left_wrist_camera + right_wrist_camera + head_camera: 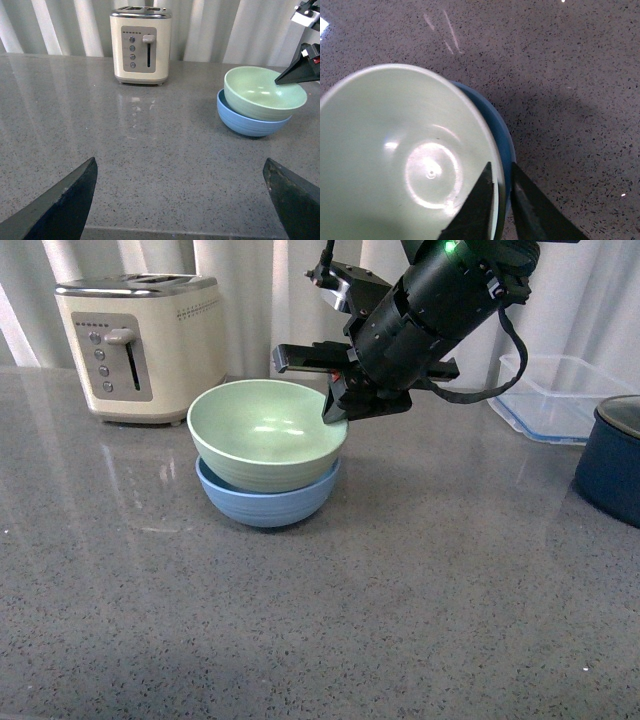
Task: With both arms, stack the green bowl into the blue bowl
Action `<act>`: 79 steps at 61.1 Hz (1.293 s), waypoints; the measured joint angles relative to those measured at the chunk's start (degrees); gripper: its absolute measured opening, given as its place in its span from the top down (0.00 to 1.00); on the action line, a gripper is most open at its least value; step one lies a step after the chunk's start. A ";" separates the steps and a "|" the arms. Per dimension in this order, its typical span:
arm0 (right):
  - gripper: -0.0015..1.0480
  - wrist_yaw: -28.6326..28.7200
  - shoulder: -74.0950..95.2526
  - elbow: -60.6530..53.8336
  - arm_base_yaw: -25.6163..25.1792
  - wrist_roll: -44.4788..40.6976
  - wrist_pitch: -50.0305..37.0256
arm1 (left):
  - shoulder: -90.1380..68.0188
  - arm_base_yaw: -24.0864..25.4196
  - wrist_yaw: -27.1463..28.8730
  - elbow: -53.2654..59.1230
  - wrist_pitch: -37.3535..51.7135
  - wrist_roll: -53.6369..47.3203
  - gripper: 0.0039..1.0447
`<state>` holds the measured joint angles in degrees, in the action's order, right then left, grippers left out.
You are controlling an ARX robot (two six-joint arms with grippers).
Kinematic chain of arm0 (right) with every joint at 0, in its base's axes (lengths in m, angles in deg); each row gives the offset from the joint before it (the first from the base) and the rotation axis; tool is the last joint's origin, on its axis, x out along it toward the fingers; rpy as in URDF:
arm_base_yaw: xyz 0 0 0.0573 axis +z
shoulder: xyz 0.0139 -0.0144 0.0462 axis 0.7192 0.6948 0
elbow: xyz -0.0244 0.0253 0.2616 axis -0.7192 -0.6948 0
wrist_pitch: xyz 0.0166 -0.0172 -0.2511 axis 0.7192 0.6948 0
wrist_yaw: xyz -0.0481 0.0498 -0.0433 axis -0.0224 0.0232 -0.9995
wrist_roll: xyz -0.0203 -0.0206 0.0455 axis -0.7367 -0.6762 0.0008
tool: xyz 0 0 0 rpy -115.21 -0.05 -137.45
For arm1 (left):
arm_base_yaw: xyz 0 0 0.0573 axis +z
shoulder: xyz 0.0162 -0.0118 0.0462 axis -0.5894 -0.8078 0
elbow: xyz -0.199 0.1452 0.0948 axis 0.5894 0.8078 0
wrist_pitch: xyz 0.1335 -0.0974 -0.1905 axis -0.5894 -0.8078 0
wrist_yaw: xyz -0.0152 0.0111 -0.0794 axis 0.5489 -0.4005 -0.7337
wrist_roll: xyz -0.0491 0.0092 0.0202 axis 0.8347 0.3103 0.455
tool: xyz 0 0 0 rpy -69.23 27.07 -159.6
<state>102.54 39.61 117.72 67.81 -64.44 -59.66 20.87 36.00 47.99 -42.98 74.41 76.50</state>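
The green bowl (265, 435) sits nested inside the blue bowl (265, 500) on the grey speckled table (320, 620), a little in front of and to the right of a cream toaster (140, 345). It rests slightly askew, so more of the blue rim shows on one side. The right gripper (335, 415) reaches down from the upper right to the green bowl's right rim. In the right wrist view its fingers (477, 205) stand narrow, one inside the bowl and one outside, pinching the rim between them. The left gripper (179, 161) is low over bare table, well apart from the bowls, and its fingers (65, 200) are spread wide with nothing between them. At the far right stand a clear plastic container (555, 395) and a dark navy pot (612, 465).
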 joint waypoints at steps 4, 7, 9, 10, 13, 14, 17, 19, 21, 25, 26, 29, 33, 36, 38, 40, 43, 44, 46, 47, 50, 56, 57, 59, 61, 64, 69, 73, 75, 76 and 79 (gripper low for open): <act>0.77 0.52 -0.02 0.00 -0.22 0.02 -0.09 | 0.00 0.00 0.00 0.00 0.00 0.00 0.06; 0.70 0.83 0.00 0.00 -0.35 0.04 -0.24 | 0.00 0.00 0.00 0.00 0.00 0.00 0.06; 0.65 0.96 -0.02 -0.04 -0.46 0.13 -0.37 | 0.00 0.00 0.00 0.00 0.00 -0.02 0.06; 0.62 0.96 -0.02 -0.13 -0.52 0.15 -0.46 | 0.00 0.00 0.00 0.00 0.00 0.00 0.06; 0.55 1.14 -0.02 -0.33 -0.70 0.31 -0.68 | 0.00 0.00 0.00 0.00 0.00 0.00 0.06; 0.53 1.16 -0.04 -0.42 -0.74 0.37 -0.79 | 0.00 0.00 0.00 0.00 0.00 0.00 0.06; 0.45 1.16 -0.24 -0.92 -0.96 0.57 -1.11 | 0.00 0.00 0.00 0.00 0.00 0.00 0.06; 0.40 1.16 -0.50 -1.36 -1.09 0.63 -1.29 | 0.00 0.00 0.00 0.00 0.00 0.00 0.06; 0.36 1.16 -0.74 -1.66 -1.20 0.72 -1.44 | 0.00 0.00 0.00 0.00 0.00 0.00 0.06; 0.24 1.11 -2.14 -3.06 -1.70 0.81 -1.86 | 0.00 0.00 0.00 0.00 0.00 0.00 0.06; 0.21 1.11 -2.69 -3.50 -1.92 0.83 -1.95 | 0.00 0.00 0.00 0.00 0.00 0.00 0.06; 0.13 1.11 -4.50 -4.94 -2.56 0.87 -2.45 | 0.00 0.00 0.00 0.00 0.00 0.00 0.06; 0.08 0.98 -7.32 -7.13 -3.54 0.92 -3.43 | 0.00 0.00 0.00 0.00 0.00 0.00 0.06; 0.10 0.94 -10.73 -9.75 -4.79 0.90 -4.26 | 0.00 0.00 0.00 0.00 0.00 0.00 0.06; 0.10 0.92 -13.20 -11.78 -5.75 0.87 -4.74 | 0.00 0.00 0.00 0.00 0.00 0.00 0.06; 0.10 0.92 -16.52 -14.71 -7.08 0.76 -5.49 | 0.00 0.00 0.00 0.00 0.00 0.00 0.06; 0.10 0.92 -19.98 -17.99 -8.55 0.59 -6.14 | 0.00 0.00 0.00 0.00 0.00 0.00 0.06; 0.10 0.92 -20.68 -18.71 -8.85 0.55 -6.25 | 0.00 0.00 0.00 0.00 0.00 0.00 0.06; 0.10 0.90 -22.77 -20.85 -9.79 0.44 -6.58 | 0.00 0.00 0.00 0.00 0.00 0.00 0.06; 0.10 0.90 -24.17 -22.32 -10.43 0.33 -6.84 | 0.00 0.00 0.00 0.00 0.00 0.00 0.06; 0.10 0.94 -27.76 -26.12 -12.13 0.26 -7.28 | 0.00 0.00 0.00 0.00 0.00 -0.02 0.06; 0.10 1.11 -34.36 -33.53 -15.41 0.00 -7.52 | 0.00 0.00 0.00 0.00 0.00 0.00 0.06; 0.10 1.16 -35.87 -35.21 -16.17 -0.04 -7.50 | 0.00 0.00 0.00 0.00 0.00 0.00 0.06; 0.10 1.25 -38.10 -37.70 -17.25 -0.13 -7.50 | 0.00 0.00 0.00 0.00 0.00 0.00 0.06; 0.10 1.38 -40.30 -40.17 -18.27 -0.31 -7.50 | 0.00 0.00 0.00 0.00 0.00 0.00 0.06; 0.10 1.55 -43.93 -44.19 -19.76 -0.63 -7.54 | 0.00 0.00 0.00 0.00 0.00 0.00 0.06; 0.10 -0.44 -49.20 -50.14 -21.44 -0.94 -9.38 | 0.00 0.00 0.00 0.00 0.00 0.00 0.06; 0.10 -0.90 -51.10 -51.89 -22.10 -0.98 -9.62 | 0.00 0.00 0.02 0.00 0.00 0.00 0.06; 0.10 -0.87 -51.32 -51.98 -22.16 -0.98 -9.73 | 0.00 0.00 0.00 0.00 0.00 0.00 0.06; 0.10 -0.87 -51.36 -51.98 -22.16 -0.98 -9.77 | 0.00 0.00 0.00 0.00 0.00 0.00 0.06; 0.12 -3.19 -51.80 -53.79 -22.10 -1.03 -14.47 | 0.00 0.00 -0.02 0.00 0.00 0.00 0.06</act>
<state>99.35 -12.19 63.93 45.72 -65.46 -74.13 20.87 36.00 47.97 -42.98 74.41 76.50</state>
